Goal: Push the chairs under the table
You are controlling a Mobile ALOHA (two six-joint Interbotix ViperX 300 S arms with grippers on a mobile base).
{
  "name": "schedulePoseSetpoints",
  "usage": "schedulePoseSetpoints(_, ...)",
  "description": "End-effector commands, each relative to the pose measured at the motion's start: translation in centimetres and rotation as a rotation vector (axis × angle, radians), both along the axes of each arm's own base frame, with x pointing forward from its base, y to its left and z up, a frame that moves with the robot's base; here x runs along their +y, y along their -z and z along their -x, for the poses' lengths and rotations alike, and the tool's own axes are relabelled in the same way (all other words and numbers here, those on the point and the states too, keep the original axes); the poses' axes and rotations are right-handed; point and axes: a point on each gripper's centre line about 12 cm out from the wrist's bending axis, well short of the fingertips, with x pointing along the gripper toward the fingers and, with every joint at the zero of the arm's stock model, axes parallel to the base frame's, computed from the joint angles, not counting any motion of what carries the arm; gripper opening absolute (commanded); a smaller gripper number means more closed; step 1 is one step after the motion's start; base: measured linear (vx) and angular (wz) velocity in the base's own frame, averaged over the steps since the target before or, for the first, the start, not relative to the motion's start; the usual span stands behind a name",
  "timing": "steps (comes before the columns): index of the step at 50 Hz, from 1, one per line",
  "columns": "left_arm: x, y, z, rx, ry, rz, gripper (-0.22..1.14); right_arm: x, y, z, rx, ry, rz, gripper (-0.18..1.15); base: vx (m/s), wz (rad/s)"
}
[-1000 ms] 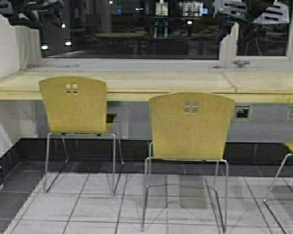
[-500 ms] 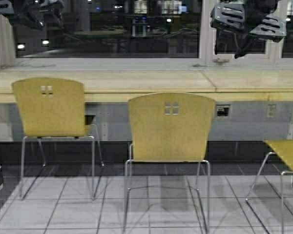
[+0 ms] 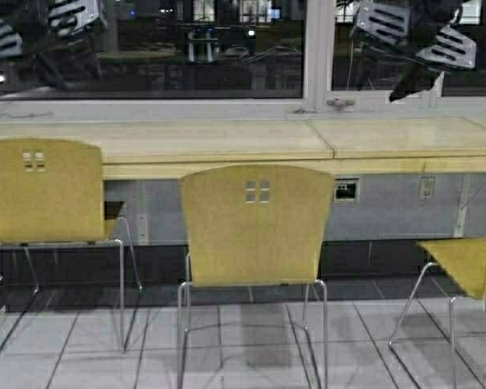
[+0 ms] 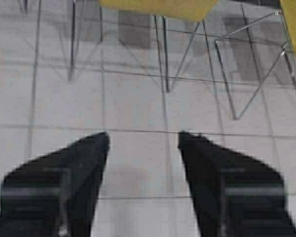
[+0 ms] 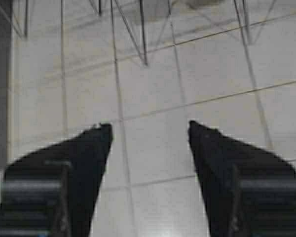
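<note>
Left gripper (image 4: 143, 143): jaws spread wide, nothing between them. Dark fingers (image 4: 74, 182) hang above pale floor tiles (image 4: 133, 103), touching nothing.

Right gripper (image 5: 148, 133): jaws likewise spread wide, holding nothing. Fingers (image 5: 232, 173) point down at bare tile; grout lines run between them.

Below left gripper: chrome legs (image 4: 165, 54) and a yellow seat edge show at the far side of the left wrist view, well apart from the fingers.

Below right gripper: thin chair legs (image 5: 140, 34) cross the far side of the right wrist view; a dark floor strip lies along one edge.

Middle chair (image 3: 255, 227): stands straight ahead in the high view, backrest toward the robot, four small square cutouts near its top. Backrest top overlaps the table's front edge as seen.

Left chair (image 3: 44, 194): backrest toward the robot, seat partly under the tabletop edge, farther in than the middle one.

Right chair (image 3: 466, 263): only seat and legs in view, turned at an angle, standing clear of the table.

Table (image 3: 227, 142): long pale-yellow top in joined sections, running along the wall under a dark window (image 3: 186, 49).

Wall below table: grey panel with sockets (image 3: 346, 190).
</note>
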Motion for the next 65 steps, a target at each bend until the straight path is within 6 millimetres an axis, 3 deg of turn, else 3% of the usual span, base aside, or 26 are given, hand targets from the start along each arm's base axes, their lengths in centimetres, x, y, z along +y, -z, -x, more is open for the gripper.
schedulePoseSetpoints(1,0.0,1.2,-0.7,0.066,-0.097,0.118,0.84,0.3,-0.9,-0.6,-0.013,0.043,-0.065,0.86,0.30,-0.02)
schedulePoseSetpoints(15,0.1,5.0,-2.5,0.175,-0.327,0.322,0.84,0.6,0.2,-1.6,0.046,0.139,-0.178,0.86,0.29,-0.02)
schedulePoseSetpoints(21,-0.1,6.3,-4.0,0.224,-0.453,0.439,0.84,1.1,0.6,-3.1,0.068,0.187,-0.237,0.86,0.28,-0.02)
schedulePoseSetpoints(30,-1.1,7.7,-6.3,0.266,-0.483,0.465,0.84,1.9,1.5,-5.0,0.105,0.232,-0.296,0.86,0.29,-0.04)
schedulePoseSetpoints(45,-1.4,9.2,-6.8,0.318,-0.590,0.556,0.84,3.8,2.5,-6.2,0.211,0.321,-0.443,0.86,0.29,-0.05)
schedulePoseSetpoints(53,-2.3,9.8,-6.7,0.349,-0.618,0.591,0.84,3.6,3.2,-6.3,0.253,0.387,-0.510,0.86,0.27,-0.02)
schedulePoseSetpoints(65,-2.7,11.3,-7.6,0.388,-0.691,0.639,0.84,3.6,6.9,-7.1,0.343,0.479,-0.551,0.86,0.25,0.05)
